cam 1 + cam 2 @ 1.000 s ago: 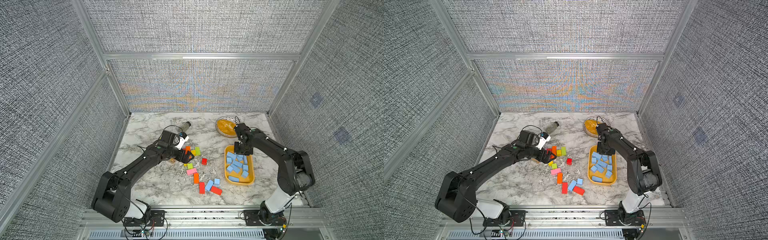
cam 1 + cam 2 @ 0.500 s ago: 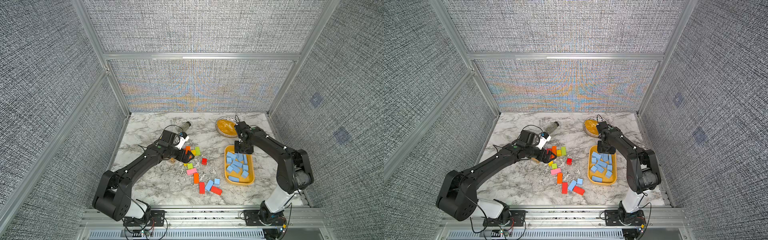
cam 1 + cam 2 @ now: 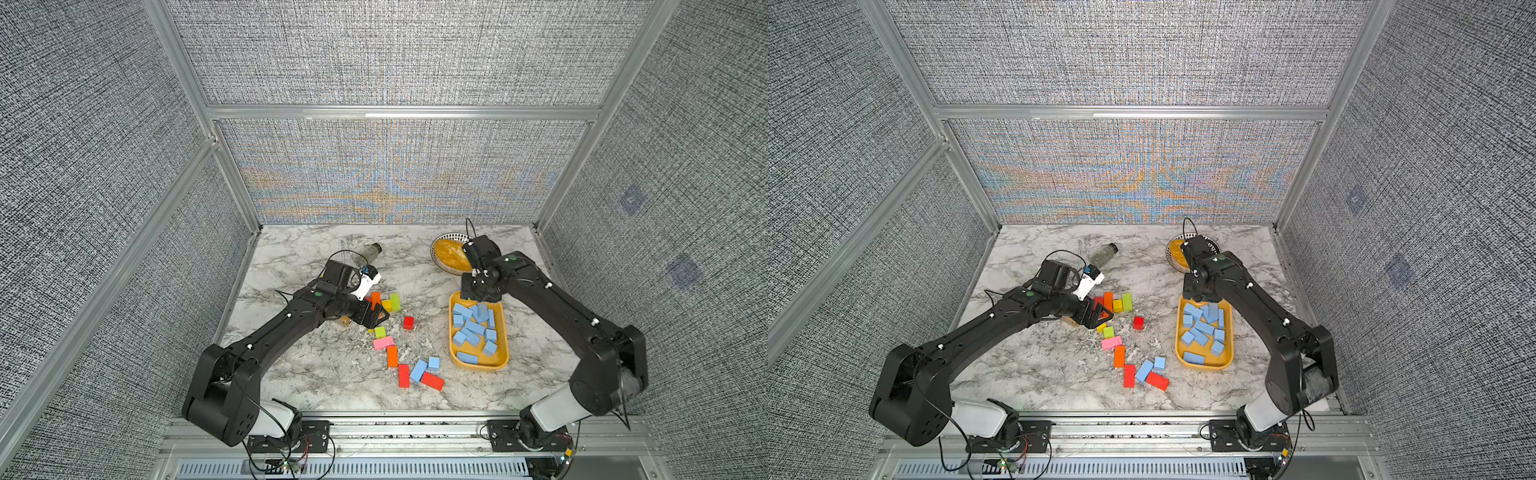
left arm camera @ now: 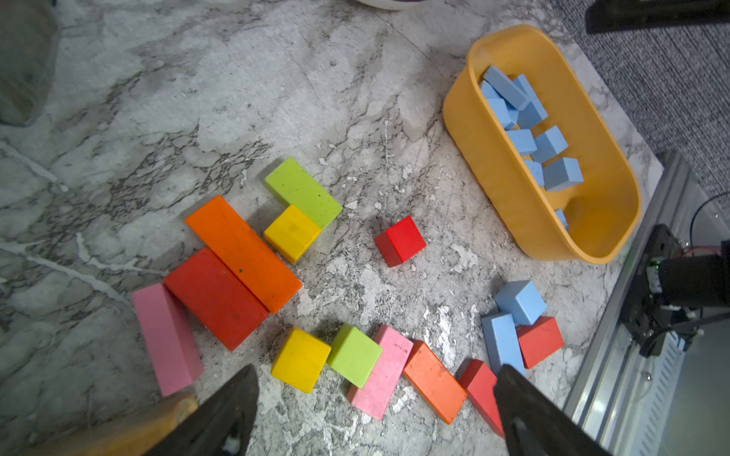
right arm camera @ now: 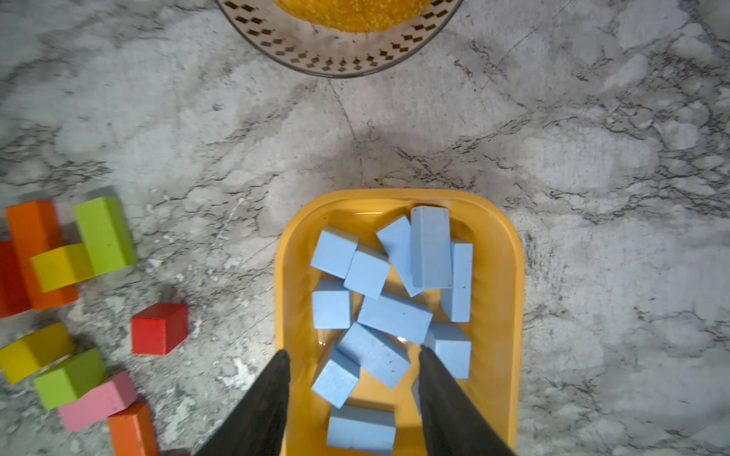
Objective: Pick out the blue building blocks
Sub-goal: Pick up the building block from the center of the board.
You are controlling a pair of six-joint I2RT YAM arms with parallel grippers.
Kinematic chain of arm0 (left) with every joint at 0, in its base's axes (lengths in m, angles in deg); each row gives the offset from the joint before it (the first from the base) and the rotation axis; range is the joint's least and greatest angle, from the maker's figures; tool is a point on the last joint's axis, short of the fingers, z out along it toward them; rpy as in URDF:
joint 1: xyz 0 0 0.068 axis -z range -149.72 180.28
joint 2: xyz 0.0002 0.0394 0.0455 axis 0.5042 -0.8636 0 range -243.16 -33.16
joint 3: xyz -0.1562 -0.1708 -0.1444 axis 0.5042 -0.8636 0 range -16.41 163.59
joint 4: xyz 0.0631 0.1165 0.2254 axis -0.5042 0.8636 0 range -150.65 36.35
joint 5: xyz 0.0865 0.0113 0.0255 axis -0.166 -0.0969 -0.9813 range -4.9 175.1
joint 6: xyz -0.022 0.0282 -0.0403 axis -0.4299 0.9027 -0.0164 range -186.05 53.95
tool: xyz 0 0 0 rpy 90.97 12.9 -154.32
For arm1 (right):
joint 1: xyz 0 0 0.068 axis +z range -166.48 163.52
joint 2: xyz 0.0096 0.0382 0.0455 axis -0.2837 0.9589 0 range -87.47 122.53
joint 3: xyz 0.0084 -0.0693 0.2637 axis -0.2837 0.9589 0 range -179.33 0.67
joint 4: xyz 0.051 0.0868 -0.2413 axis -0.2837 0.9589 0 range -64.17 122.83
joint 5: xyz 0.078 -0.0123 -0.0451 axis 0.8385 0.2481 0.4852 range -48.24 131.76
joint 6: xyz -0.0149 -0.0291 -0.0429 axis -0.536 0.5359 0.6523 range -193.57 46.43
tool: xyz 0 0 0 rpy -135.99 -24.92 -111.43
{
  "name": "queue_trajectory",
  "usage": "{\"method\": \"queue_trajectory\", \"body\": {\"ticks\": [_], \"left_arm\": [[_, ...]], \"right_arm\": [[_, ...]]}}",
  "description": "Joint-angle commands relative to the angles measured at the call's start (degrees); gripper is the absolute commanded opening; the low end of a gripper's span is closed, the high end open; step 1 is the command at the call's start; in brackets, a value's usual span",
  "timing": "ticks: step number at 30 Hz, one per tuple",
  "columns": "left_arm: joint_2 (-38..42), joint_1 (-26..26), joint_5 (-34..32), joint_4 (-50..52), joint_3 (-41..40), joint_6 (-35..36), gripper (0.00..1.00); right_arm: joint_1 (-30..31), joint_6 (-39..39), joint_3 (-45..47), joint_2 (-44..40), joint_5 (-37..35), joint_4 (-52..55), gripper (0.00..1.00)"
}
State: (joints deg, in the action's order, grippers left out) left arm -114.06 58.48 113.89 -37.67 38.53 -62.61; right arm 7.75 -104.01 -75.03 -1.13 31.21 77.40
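hovering above blue blocks (image 5: 395, 316) (right end effector (image 5: 353, 349))

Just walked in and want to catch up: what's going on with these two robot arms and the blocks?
The arms are sorting blue building blocks into a yellow tray. The right gripper hangs open and empty over the tray, which holds about a dozen. The left gripper, also open and empty, hovers over the mixed coloured blocks. Two blue blocks lie on the table beside a red bar.
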Motion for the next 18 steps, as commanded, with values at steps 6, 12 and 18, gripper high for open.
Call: {"method": "queue_trajectory", "body": {"ticks": [6, 12, 18], "left_arm": [[-4.05, 8.2, 7.48, 12.7, 7.71, 33.95, 0.91], [-10.33, 17.2, 3.36, 16.82, 12.0, 51.93, 0.91], [-19.37, 24.24, -0.42, 17.5, 16.6, 58.91, 0.9]], "right_arm": [[1.01, -8.51, 12.6, -15.57, 8.7, -16.35, 0.54], [1.13, -11.36, 17.09, -21.96, 8.3, -18.06, 0.54], [1.26, -12.42, 19.34, -24.45, 10.2, -17.0, 0.53]]}}
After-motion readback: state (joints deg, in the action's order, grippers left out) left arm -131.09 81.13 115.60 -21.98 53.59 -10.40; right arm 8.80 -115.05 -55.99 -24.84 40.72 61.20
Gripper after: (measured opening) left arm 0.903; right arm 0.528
